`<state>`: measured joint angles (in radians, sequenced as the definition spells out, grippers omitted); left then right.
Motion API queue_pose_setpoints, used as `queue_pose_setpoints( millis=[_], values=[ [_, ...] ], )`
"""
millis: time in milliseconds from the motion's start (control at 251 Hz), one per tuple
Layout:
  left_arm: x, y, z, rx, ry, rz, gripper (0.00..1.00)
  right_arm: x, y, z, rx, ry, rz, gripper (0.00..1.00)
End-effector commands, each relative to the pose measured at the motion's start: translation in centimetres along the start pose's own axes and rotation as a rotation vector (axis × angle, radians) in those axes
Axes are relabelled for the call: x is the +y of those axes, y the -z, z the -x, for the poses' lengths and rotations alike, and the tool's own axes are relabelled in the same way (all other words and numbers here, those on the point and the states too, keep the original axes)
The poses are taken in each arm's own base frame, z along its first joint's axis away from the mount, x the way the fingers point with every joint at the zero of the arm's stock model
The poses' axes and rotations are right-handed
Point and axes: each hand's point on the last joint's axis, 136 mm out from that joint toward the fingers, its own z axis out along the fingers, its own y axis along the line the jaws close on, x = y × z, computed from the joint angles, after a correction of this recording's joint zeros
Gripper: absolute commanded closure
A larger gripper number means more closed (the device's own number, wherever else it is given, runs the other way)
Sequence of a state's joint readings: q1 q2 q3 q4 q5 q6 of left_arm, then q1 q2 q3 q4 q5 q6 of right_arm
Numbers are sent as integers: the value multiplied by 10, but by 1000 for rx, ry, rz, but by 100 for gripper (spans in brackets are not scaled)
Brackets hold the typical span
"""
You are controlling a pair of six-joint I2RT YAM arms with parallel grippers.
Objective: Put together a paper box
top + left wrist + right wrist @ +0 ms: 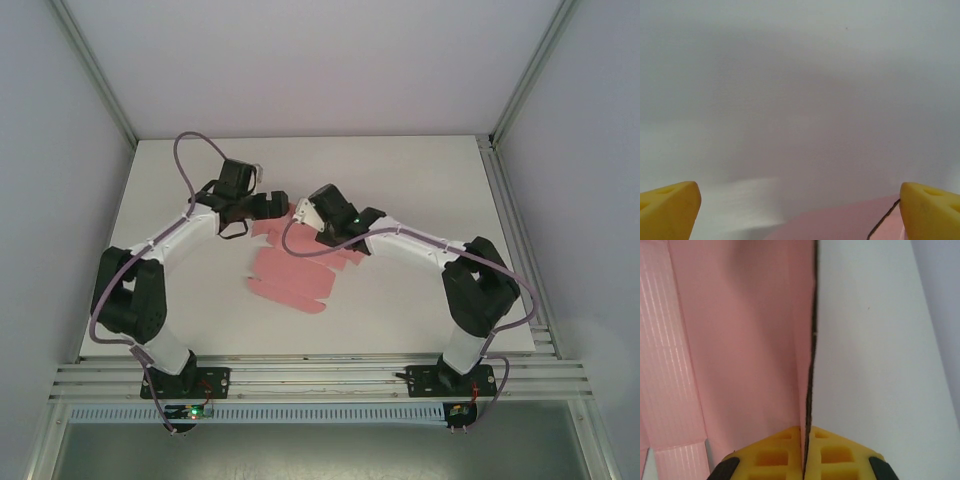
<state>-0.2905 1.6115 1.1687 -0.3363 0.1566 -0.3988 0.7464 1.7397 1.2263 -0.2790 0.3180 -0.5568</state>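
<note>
From above, the paper box (290, 272) lies as a flat pink sheet with flaps on the middle of the white bench (420, 180). The left arm (170, 235) and the right arm (410, 243) both reach inward over the sheet's far edge, and their wrists almost meet there; from this height I cannot tell how either set of jaws stands. In the left wrist view, the left jaws are wide. Their yellow pads (670, 207) sit at the two bottom corners with nothing gripped between them. A patch of the pink sheet (840, 222) shows low down toward the right-hand pad, with a thin dark line just beside that pad, and pale bench (790, 100) lies beyond. In the right wrist view, the right jaws are closed, their yellow pads (775, 460) pressed together on the thin edge of a pink panel (740, 365). The panel is seen edge-on as a dark line running away from the pads, with ribbed pink card on its left and bare bench (865, 365) on its right
</note>
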Motion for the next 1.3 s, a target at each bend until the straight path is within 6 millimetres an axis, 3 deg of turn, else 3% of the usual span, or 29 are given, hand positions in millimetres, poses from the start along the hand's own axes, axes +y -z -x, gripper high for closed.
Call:
queue_pose_setpoints(
  millis=[0,156,227,303,351,459,503,706,906,1141,1293],
  values=[
    [33,16,-19,42,75,121,0,-33,7,-5,23,-43,-197,100],
    [43,43,-18,-2,77,187,0,-29,-6,-23,118,-42,-244,100],
    [50,54,-15,-38,74,215,0,-23,-6,-23,100,-52,-205,100],
    [50,51,-17,-50,97,184,1,-17,-5,-17,51,-66,-150,100],
    [43,43,-20,-32,114,129,7,-16,-3,-14,26,-77,-136,100],
    [41,15,-28,22,178,87,40,-17,-2,-12,9,-91,-122,100],
    [40,4,-30,53,183,77,46,-16,-1,-11,9,-91,-118,100],
    [23,-29,-37,111,167,-54,30,-14,-2,-16,4,-128,-91,100],
    [30,-56,-49,176,190,-45,21,-7,-3,-15,-6,-127,-56,100],
    [7,-70,-56,210,149,-163,15,-2,-4,-14,-3,-124,-46,100],
    [15,-75,-69,225,112,-87,9,-2,-6,-13,-2,-144,-59,100]
  ],
)
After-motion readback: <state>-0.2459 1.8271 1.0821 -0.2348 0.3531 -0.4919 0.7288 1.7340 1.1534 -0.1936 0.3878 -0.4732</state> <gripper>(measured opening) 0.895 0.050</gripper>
